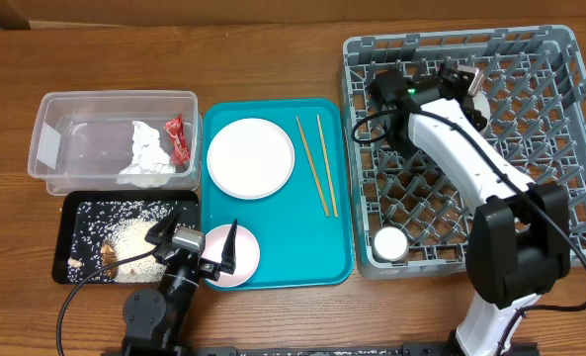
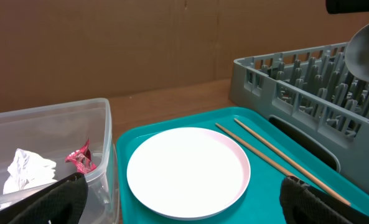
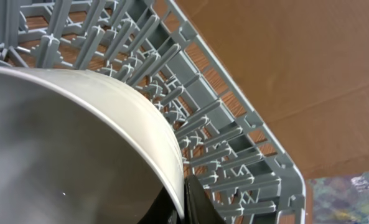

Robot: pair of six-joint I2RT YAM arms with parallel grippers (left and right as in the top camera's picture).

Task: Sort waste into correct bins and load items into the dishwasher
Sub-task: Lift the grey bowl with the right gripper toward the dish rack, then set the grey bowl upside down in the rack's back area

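My right gripper [image 1: 467,91] is shut on the rim of the grey-white bowl [image 3: 78,143] and holds it over the far part of the grey dish rack [image 1: 569,148]. The small white cup [image 1: 391,242] stands in the rack's near left corner. My left gripper [image 1: 196,237] is open and empty, high over the small pinkish plate [image 1: 245,259]. It faces the large white plate [image 2: 187,171] on the teal tray [image 1: 332,247]. Two chopsticks [image 1: 317,163] lie beside that plate. The napkin [image 1: 146,153] and red wrapper [image 1: 178,138] lie in the clear tub [image 1: 65,109]. Rice scraps [image 1: 125,237] fill the black tray [image 1: 70,222].
The tub and the black tray sit left of the teal tray, and the rack is right of it. A brown cardboard wall [image 2: 109,43] stands behind the table. My right arm [image 1: 470,163] reaches across the rack.
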